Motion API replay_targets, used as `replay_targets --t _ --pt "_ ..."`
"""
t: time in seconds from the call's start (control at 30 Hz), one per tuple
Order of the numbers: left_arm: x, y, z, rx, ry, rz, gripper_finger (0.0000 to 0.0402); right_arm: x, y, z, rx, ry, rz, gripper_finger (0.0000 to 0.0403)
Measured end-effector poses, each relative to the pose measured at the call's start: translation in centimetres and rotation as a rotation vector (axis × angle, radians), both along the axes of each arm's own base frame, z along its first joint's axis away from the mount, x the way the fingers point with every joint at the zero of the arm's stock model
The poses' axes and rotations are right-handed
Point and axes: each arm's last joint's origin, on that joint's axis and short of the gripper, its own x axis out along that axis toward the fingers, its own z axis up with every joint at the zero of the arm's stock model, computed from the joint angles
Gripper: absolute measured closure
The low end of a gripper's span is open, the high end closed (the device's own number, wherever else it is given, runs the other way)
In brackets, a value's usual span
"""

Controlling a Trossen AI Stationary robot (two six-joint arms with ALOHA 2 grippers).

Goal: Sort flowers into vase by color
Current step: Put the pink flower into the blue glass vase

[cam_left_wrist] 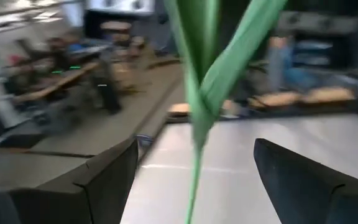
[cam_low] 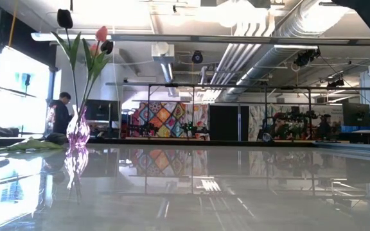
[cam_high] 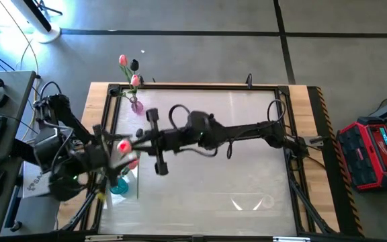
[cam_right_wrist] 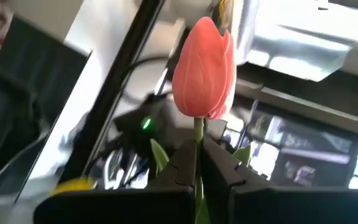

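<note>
Your purple vase (cam_low: 78, 131) at the worktop's (cam_high: 247, 161) far left corner holds pink and dark tulips (cam_low: 101, 33). Nearer than the vase, the right gripper (cam_right_wrist: 197, 163) pinches a pink tulip's (cam_right_wrist: 204, 68) stem; the left gripper's (cam_left_wrist: 194, 168) jaws stand open around a green stem (cam_left_wrist: 197, 118).

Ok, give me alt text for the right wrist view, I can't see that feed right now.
A pink tulip stands upright, its green stem pinched between the shut jaws of the right gripper. Behind it are blurred dark arm parts, cables and a small green light.
</note>
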Motion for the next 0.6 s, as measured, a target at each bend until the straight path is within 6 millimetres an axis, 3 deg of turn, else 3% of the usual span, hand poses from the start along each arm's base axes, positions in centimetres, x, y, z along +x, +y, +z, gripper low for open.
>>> replay_targets --t 0.23,0.47,0.6 --pt "1.0 2.4 0.7 0.054 -0.034 0.159 0.0098 -0.4 -3.6 1.0 0.091 0.03 0.14 0.0403" --pt "2.4 3.9 0.8 0.029 -0.022 0.24 0.0149 -0.4 -7.4 1.3 0.166 0.042 0.161 0.0403" --pt "3.3 4.9 0.9 0.025 -0.026 0.302 0.017 -0.8 -8.6 1.7 0.187 0.027 0.252 0.0403"
